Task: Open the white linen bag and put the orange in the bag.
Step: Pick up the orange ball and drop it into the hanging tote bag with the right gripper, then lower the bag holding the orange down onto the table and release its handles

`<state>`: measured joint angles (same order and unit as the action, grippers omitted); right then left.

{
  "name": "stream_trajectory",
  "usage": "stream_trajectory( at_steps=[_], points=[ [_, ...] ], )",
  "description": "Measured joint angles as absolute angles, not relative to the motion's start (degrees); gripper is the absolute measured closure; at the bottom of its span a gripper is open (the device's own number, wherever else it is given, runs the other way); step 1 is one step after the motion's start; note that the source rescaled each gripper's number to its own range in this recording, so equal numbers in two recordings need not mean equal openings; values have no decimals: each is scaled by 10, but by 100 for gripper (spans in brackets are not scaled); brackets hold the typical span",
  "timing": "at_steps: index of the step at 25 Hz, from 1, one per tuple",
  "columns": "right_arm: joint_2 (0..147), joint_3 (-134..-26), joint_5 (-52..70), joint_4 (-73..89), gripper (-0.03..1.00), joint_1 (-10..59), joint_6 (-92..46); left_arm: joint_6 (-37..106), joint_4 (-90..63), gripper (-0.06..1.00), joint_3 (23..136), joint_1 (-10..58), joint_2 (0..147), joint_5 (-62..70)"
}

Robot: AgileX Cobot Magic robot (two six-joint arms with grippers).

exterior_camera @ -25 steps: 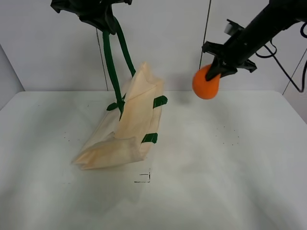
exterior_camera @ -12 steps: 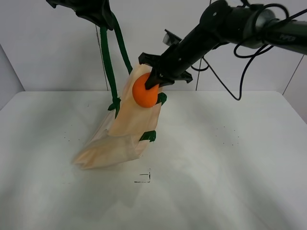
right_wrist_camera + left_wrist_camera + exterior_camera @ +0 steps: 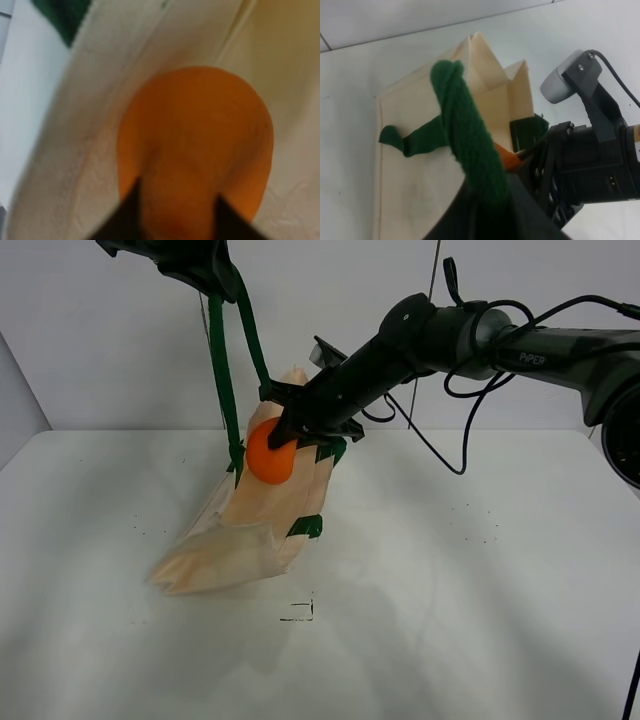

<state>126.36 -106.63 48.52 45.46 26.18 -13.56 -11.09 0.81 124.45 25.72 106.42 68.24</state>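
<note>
Within the last second the right gripper (image 3: 276, 438) carried the orange (image 3: 268, 462) from well right of the bag (image 3: 262, 525) to its mouth. Its fingers were clamped on the fruit, with cream cloth all around it in the wrist view, so release looked near. The left gripper (image 3: 212, 270) had its fingers closed on the handle (image 3: 222, 370), lifting the mouth while the bag's bottom lay on the bench (image 3: 480, 570). The folded rim and a green tab (image 3: 525, 131) crowded the right fingers.
</note>
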Motion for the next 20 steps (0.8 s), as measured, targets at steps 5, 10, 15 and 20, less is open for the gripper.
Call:
stream_trajectory(
  at_steps=[5,10,15,20],
  points=[
    [1264,-1066,497,418,5,262,-139,-111,8,94,1245,257,1064,682],
    [1248,-1074,549,291,-3,260,-86,-111,7,94,1245,257,1064,682],
    [1240,-1102,617,101,-3,257,3,-111,7,94,1245,257,1064,682],
    [1241,-1102,632,48,-3,222,18,-111,7,94,1245,257,1064,682]
  ],
)
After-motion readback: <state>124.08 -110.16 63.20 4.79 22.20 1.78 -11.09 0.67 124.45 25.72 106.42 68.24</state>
